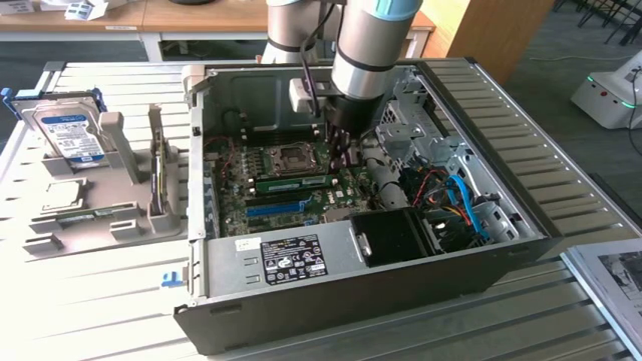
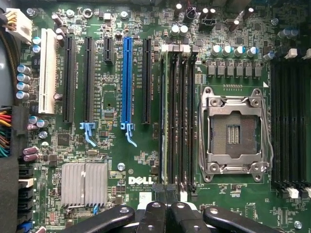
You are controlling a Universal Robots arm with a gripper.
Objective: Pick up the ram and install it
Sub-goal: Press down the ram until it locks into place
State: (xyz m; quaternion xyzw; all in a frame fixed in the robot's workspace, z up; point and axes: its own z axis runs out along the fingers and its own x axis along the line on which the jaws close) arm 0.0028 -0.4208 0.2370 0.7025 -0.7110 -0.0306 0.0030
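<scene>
My jaws are narrow, the fingertips [image 2: 154, 216] almost meeting, and I cannot tell whether they touch anything. Just beneath them the ram [image 1: 293, 181], a thin green circuit-board stick with dark chips along its face, stands on edge in a black motherboard slot. From my wrist it is a slim pale-green line between the silver square processor socket [image 2: 235, 131] and the long blue plastic slot [image 2: 127, 82]. The open grey computer case [image 1: 331, 308] around my jaws sits on a pale slatted desk [image 1: 101, 323].

A computer case [image 1: 331, 301] lies on the table [image 1: 101, 316] with a hard drive rack [image 1: 110, 214] at the exterior view's left; inside, the ram [image 1: 293, 181] stands between processor socket [image 1: 293, 156] and card slots [image 1: 276, 208].
</scene>
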